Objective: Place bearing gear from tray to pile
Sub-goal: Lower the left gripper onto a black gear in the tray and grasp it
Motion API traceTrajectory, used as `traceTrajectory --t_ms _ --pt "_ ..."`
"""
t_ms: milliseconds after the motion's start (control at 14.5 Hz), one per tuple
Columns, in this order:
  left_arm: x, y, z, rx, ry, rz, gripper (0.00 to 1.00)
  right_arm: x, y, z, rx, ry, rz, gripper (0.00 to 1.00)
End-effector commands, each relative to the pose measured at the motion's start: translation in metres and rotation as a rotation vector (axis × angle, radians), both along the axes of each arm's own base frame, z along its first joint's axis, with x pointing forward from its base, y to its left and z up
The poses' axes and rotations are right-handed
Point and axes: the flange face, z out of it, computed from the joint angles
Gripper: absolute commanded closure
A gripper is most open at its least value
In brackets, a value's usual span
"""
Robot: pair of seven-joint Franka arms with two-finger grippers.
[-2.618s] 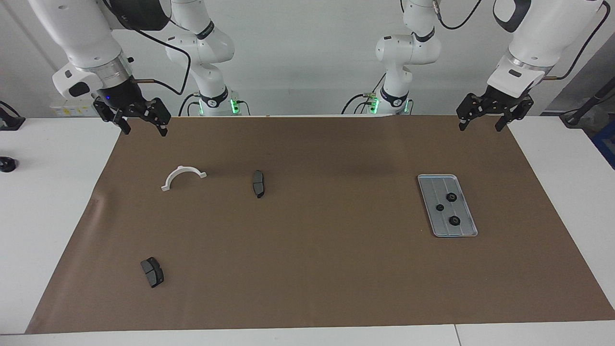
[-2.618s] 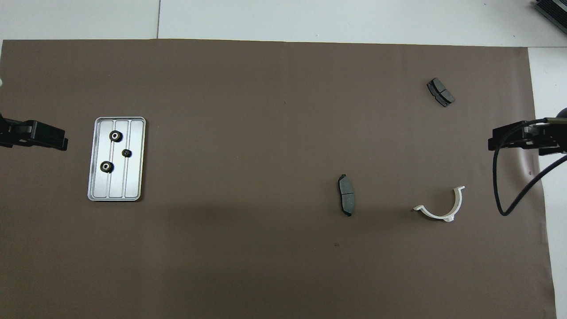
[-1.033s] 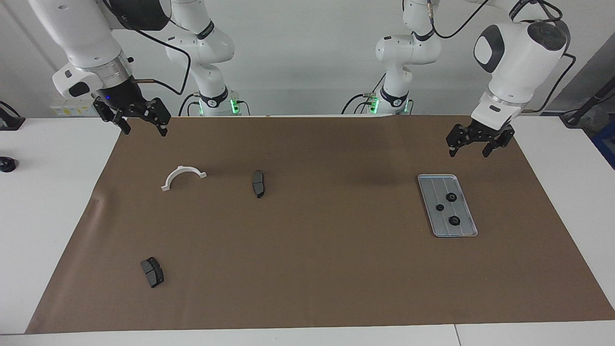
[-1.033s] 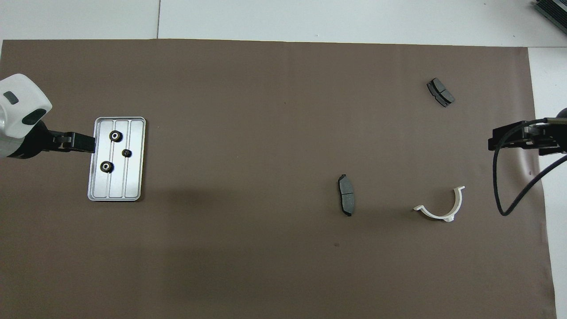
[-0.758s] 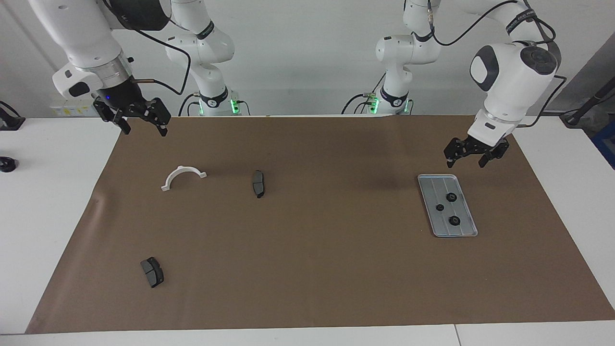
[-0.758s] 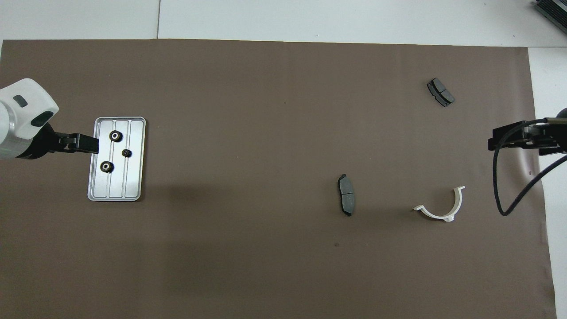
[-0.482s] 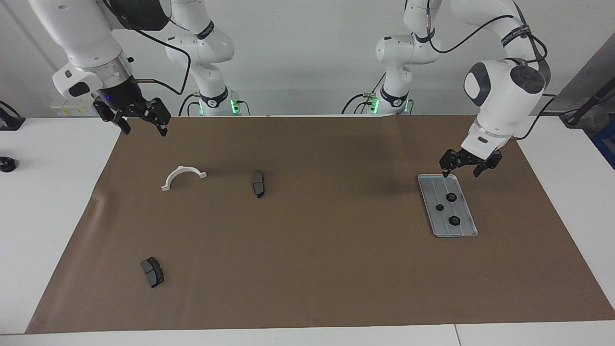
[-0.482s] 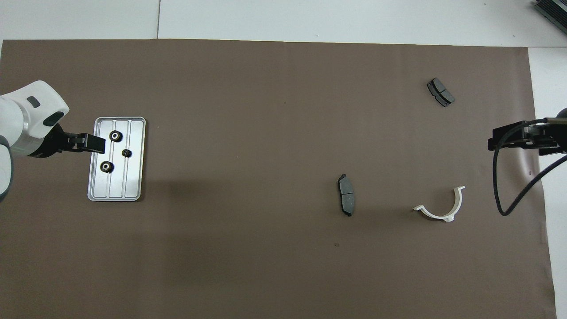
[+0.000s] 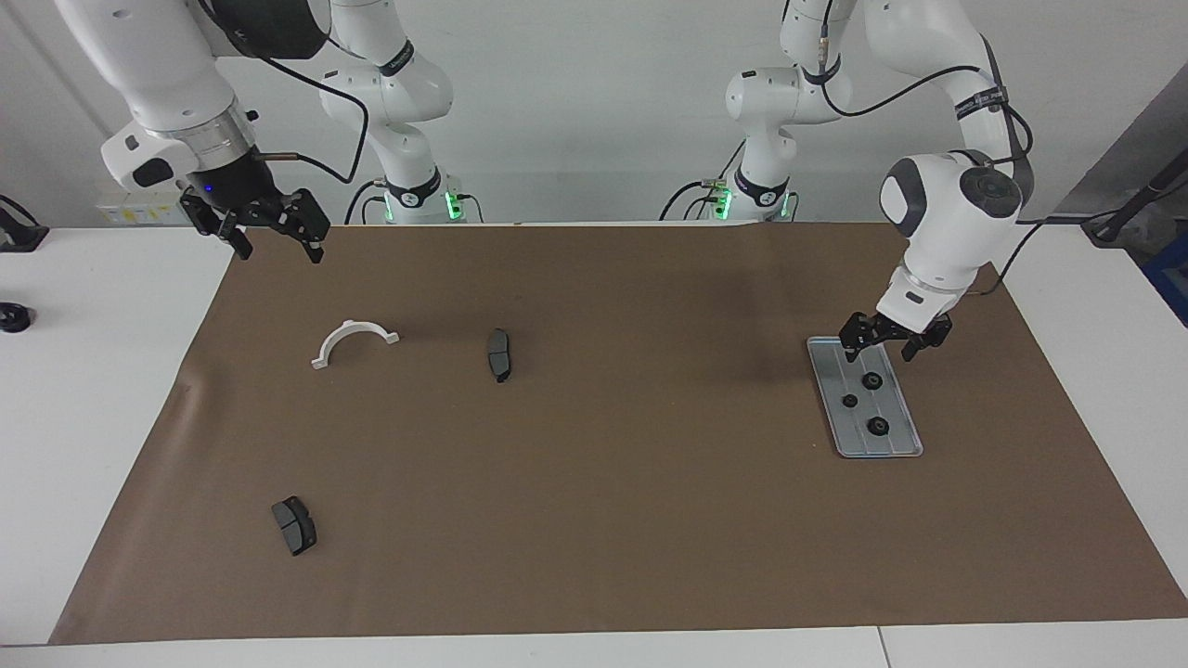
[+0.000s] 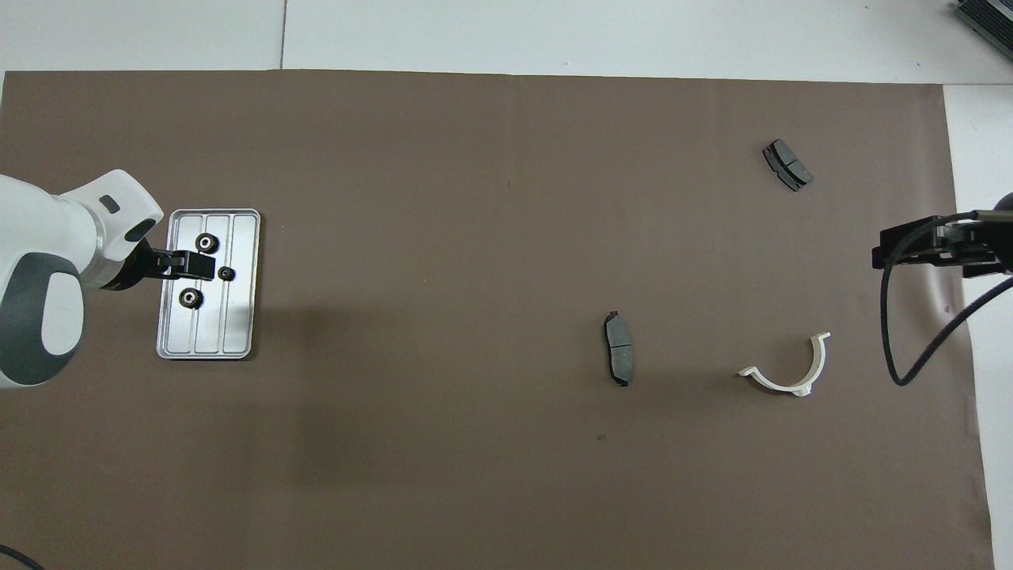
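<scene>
Bearing gears (image 9: 871, 380), three of them, lie in the tray (image 9: 840, 429) at the left arm's end of the mat. Left gripper (image 9: 878, 356) hangs over the tray with fingers apart. From above, the right gripper (image 10: 877, 258) waits over the mat's edge, fingers apart, near the white bracket (image 10: 791, 370).

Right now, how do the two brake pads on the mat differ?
The brake pad beside the white bracket lies nearer to the robots and nearer the table's middle; the other brake pad lies farther from the robots, alone near the mat's edge at the right arm's end. The first looks long and narrow, the second shorter and broader. Both are dark grey and lie untouched on the brown mat.
</scene>
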Motion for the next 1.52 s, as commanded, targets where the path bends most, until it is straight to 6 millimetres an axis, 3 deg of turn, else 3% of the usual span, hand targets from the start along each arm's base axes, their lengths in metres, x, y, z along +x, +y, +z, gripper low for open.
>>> traceTrajectory --t_ms 0,207,482,1240,1447 --pt "0.006 0.028 -0.025 0.017 -0.016 -0.049 0.0 -0.007 -0.001 0.002 0.019 -0.005 0.023 0.0" --pt "0.007 0.033 -0.048 0.018 -0.016 -0.048 0.0 -0.007 -0.001 0.002 0.018 -0.004 0.023 0.0" --pt "-0.007 0.039 -0.078 0.018 -0.022 -0.044 0.02 -0.007 -0.001 0.002 0.018 -0.004 0.023 0.0" --pt "-0.018 0.041 -0.085 0.014 0.035 -0.062 0.37 -0.007 -0.001 0.002 0.018 -0.004 0.023 0.0" --pt "-0.019 0.041 -0.084 0.011 0.061 -0.063 0.41 -0.007 -0.001 0.002 0.019 -0.005 0.023 0.0"
